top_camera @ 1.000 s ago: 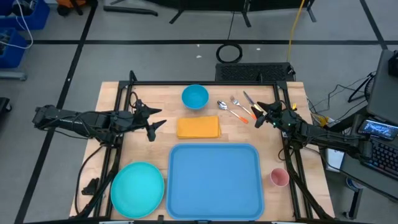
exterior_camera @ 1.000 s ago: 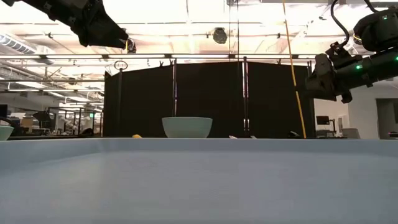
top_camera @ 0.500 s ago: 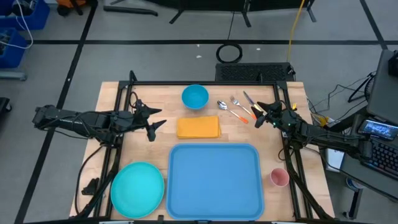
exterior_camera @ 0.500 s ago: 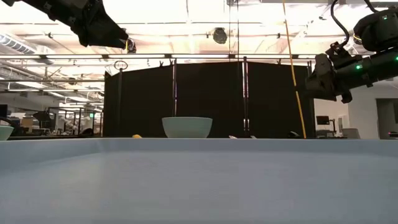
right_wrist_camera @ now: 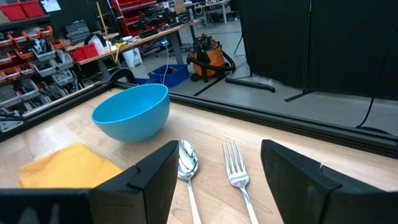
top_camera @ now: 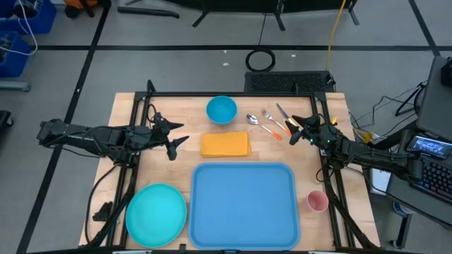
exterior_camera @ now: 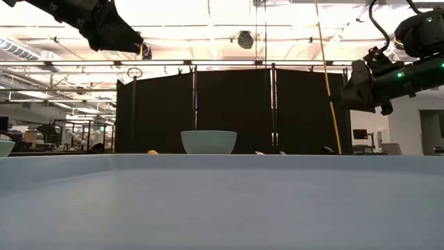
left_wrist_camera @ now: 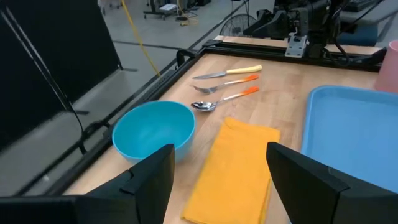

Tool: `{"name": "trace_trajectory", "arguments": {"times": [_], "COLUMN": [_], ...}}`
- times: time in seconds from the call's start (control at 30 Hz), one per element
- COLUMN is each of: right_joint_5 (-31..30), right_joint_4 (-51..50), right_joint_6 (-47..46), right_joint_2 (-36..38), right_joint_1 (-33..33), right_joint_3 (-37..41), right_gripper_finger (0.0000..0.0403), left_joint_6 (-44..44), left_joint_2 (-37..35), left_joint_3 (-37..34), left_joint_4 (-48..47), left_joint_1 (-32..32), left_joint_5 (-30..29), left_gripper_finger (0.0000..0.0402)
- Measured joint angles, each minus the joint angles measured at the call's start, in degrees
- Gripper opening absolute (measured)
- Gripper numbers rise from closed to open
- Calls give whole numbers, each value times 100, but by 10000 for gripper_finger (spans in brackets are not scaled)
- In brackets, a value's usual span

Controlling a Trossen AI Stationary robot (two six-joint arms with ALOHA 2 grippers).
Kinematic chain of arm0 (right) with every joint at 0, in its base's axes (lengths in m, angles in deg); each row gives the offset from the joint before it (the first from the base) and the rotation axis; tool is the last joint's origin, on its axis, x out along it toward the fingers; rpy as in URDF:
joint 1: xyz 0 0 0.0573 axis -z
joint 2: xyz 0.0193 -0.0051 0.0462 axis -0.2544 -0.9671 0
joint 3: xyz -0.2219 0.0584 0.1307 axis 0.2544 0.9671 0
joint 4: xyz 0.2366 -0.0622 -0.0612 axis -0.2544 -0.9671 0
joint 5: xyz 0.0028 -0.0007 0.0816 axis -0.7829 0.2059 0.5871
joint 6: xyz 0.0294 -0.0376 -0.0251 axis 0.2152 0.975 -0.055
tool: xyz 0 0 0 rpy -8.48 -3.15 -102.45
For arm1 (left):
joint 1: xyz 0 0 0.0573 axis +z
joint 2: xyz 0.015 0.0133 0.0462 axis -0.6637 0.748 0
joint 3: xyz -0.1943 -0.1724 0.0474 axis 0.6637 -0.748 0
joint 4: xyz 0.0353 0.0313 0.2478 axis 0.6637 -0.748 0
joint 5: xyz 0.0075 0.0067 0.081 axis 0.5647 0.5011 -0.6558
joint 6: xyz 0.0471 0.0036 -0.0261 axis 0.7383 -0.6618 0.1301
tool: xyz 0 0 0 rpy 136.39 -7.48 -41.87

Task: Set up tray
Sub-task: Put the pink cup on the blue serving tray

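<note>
The large blue tray (top_camera: pixel 243 203) lies flat at the table's near middle; its corner shows in the left wrist view (left_wrist_camera: pixel 354 134). My left gripper (top_camera: pixel 175 140) hovers open above the table's left side, left of the orange-yellow napkin (top_camera: pixel 225 144). My right gripper (top_camera: pixel 294 131) hovers open above the far right, just right of the spoon (top_camera: pixel 255 123), fork (top_camera: pixel 272 121) and knife (top_camera: pixel 284 114). A blue bowl (top_camera: pixel 221 109) stands at the far middle. In the low view both grippers hang well above the table, the left (exterior_camera: pixel 132 43) and the right (exterior_camera: pixel 352 90).
A round teal plate (top_camera: pixel 156 214) sits at the near left corner and a pink cup (top_camera: pixel 316 202) near the right edge beside the tray. Black frame rails (top_camera: pixel 141 113) run along the table's left, right and far sides. Bare wood lies between napkin and left gripper.
</note>
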Motion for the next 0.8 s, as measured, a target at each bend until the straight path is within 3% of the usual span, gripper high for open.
{"name": "trace_trajectory", "arguments": {"times": [0.23, 0.33, 0.43, 0.53, 0.73, 0.8], "right_joint_5": [6, 212, 916, 1463, 3041, 3290], "right_joint_4": [1131, 1340, 1333, 1258, 651, 595], "right_joint_6": [-83, -847, -1937, -2380, -1407, -1175], "right_joint_2": [2, 2, 0, -16, -46, -50], "right_joint_1": [5, -7, -9, -11, -181, -255], "right_joint_3": [1, 1, 2, 0, 1, 0], "right_gripper_finger": [222, 222, 222, 222, 222, 222], "left_joint_6": [515, 480, 481, 480, 243, 260], "left_joint_2": [2, 2, 2, 2, 2, 2], "left_joint_3": [0, -2, 0, -1, 0, 0], "left_joint_4": [110, 248, 661, 943, 1245, 1199], "left_joint_1": [0, 0, 2, 0, 0, 0], "left_joint_5": [0, 0, 0, 0, 2, 0], "left_gripper_finger": [255, 255, 255, 255, 255, 255]}}
